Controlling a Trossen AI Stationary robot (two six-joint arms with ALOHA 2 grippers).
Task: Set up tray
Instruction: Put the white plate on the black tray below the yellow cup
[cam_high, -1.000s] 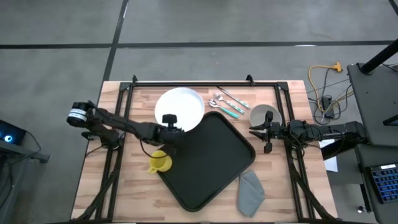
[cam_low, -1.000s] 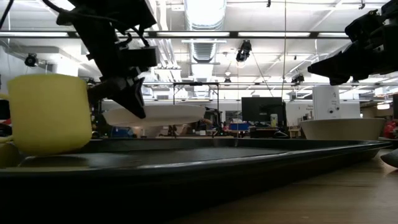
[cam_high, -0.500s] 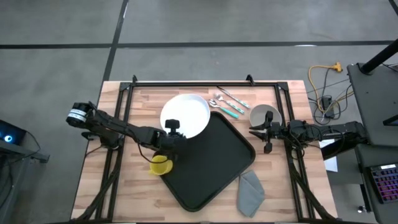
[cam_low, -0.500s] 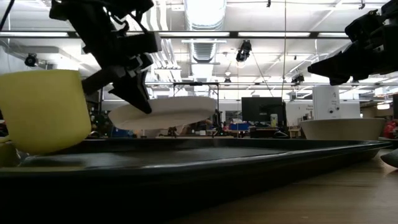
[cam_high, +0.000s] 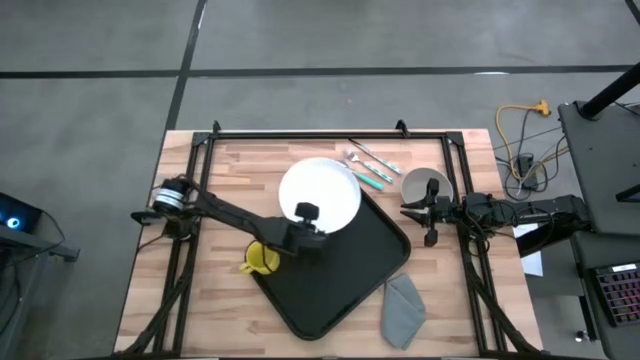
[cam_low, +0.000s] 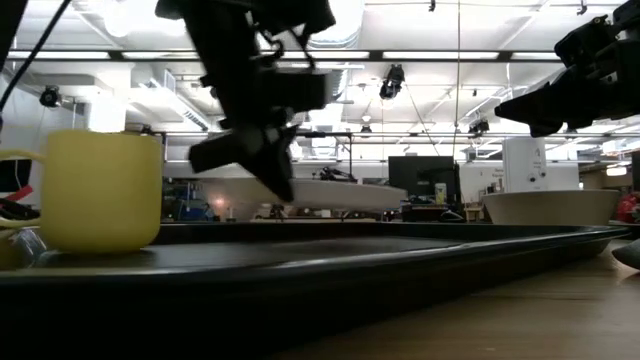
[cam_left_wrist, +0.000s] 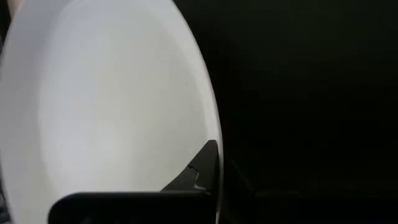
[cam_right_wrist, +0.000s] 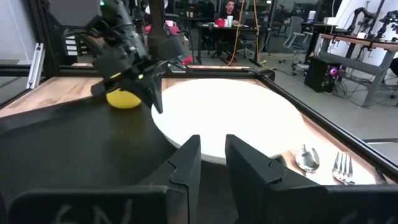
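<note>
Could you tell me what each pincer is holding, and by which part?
The left pincer grips the white plate by its rim, partly over the tray. The right pincer holds nothing.

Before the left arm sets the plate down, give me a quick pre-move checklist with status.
1. Left gripper jaws shut on the white plate rim: ok.
2. Plate over the tray: not ok, only partly; it overhangs the tray's far corner.
3. Plate clear of the tray floor: ok, low view shows it lifted.
4. Yellow cup clear of the drop spot: ok, on the tray, at its left corner.
5. Cutlery clear of the plate: cannot tell, very close.
6. Right gripper out of the way: ok, by the bowl.
</note>
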